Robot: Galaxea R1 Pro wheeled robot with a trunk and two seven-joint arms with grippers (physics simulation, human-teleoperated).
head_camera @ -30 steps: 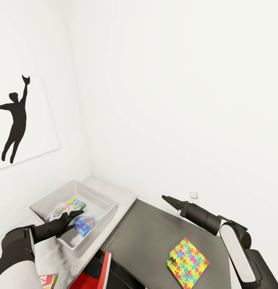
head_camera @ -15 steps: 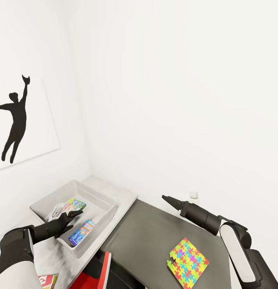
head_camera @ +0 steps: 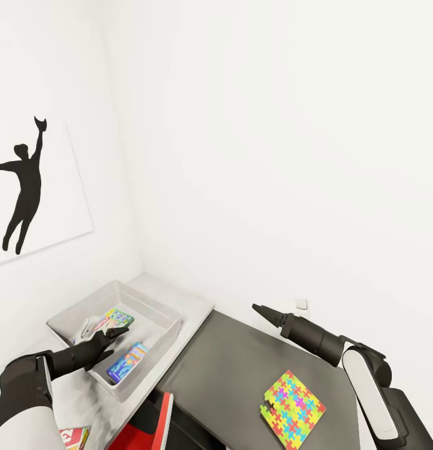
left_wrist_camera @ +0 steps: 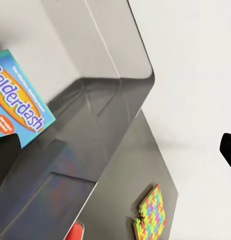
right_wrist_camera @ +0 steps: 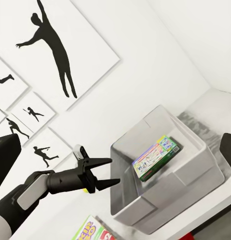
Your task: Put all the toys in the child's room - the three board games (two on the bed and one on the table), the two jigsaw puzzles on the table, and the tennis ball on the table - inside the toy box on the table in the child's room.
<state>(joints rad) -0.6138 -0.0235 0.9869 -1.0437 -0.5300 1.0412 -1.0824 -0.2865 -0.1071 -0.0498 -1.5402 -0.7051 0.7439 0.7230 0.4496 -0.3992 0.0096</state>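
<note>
Grey shallow toy box (head_camera: 150,310) holds two printed game boxes, the blue one (left_wrist_camera: 20,105) readable from the left wrist; left hand (right_wrist_camera: 104,172) spread wide, empty; right hand (head_camera: 258,309) unclear.

White walls (head_camera: 272,156) meet in a corner, evenly lit, no hard shadows. Black silhouette picture (head_camera: 22,187) on left wall; several more silhouette pictures (right_wrist_camera: 25,115) in right wrist view. Light-grey table (head_camera: 191,300) joins lower dark-grey counter (head_camera: 235,369) at corner. Small white right wrist camera above counter. Red chair (head_camera: 150,425) part below.
</note>
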